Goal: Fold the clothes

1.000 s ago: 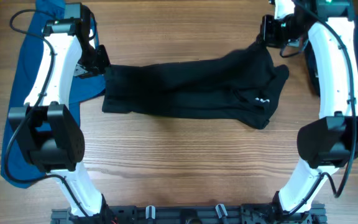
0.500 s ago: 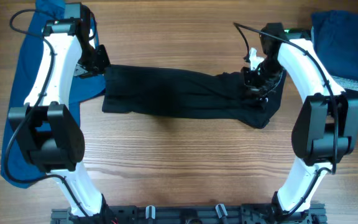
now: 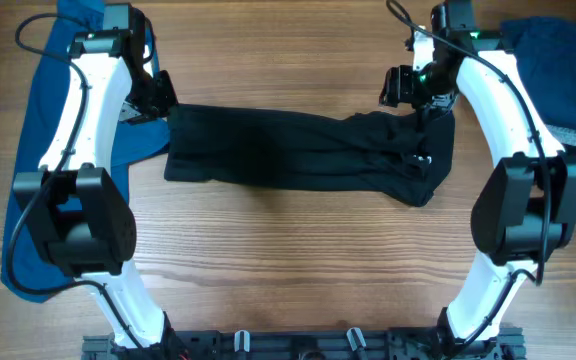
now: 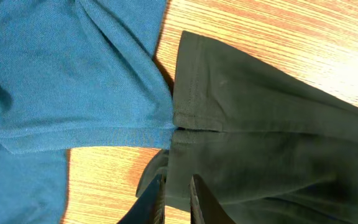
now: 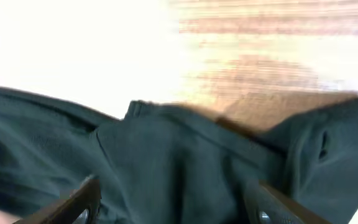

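A black garment [image 3: 288, 150] lies stretched left to right across the middle of the wooden table. My left gripper [image 3: 161, 100] sits at its left edge. In the left wrist view its fingers [image 4: 197, 199] are nearly together, with nothing between them, above the black garment. My right gripper [image 3: 418, 100] hovers over the garment's bunched right end. Seen from the right wrist, that gripper [image 5: 178, 202] is open, its fingers [image 5: 82, 199] spread wide with the dark cloth [image 5: 185, 162] lying loose below.
A blue garment [image 3: 140, 142] lies under and beside the left arm, touching the black one's left edge [image 4: 61, 81]. Another blue garment [image 3: 558, 70] sits at the table's far right. Bare wood [image 3: 298, 260] runs along the front.
The right gripper carried the garment's right end down and inward, then opened, let it go and drew back up. The left gripper has not moved.
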`<state>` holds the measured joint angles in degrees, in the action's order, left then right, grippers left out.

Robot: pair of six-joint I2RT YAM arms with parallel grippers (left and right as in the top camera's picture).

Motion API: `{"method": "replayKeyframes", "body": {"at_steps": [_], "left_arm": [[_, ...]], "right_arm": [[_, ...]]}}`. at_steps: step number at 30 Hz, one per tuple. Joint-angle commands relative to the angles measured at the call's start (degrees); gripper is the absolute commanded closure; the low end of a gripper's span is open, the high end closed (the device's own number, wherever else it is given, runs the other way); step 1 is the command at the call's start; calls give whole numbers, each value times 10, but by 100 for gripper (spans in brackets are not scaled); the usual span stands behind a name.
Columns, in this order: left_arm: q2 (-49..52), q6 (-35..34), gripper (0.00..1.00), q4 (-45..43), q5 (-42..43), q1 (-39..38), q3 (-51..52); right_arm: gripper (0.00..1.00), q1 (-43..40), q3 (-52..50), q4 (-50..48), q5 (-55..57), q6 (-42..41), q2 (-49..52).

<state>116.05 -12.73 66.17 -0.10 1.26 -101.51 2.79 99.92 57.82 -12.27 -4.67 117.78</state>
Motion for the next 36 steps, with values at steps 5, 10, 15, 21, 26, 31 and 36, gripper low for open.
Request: {"method": "replayKeyframes", "body": {"at_steps": [5,10,15,21,26,31,36], "left_arm": [[3,3,85,-4,7,5,4],[3,3,85,-4,7,5,4],[3,3,85,-5,7,5,4],[3,3,85,-4,7,5,4],[3,3,85,-7,7,5,4],[3,3,86,-9,7,5,4],[3,3,93,-2,7,5,4]], "right_arm": [[29,0,10,5,2,0,79],[32,2,9,7,-13,-14,103],[49,27,-10,11,-13,-13,104],[96,33,8,-15,-11,-15,104],[96,11,115,-19,-9,9,104],[96,-1,249,-2,-9,17,102],[95,-1,337,59,-18,26,96]]}}
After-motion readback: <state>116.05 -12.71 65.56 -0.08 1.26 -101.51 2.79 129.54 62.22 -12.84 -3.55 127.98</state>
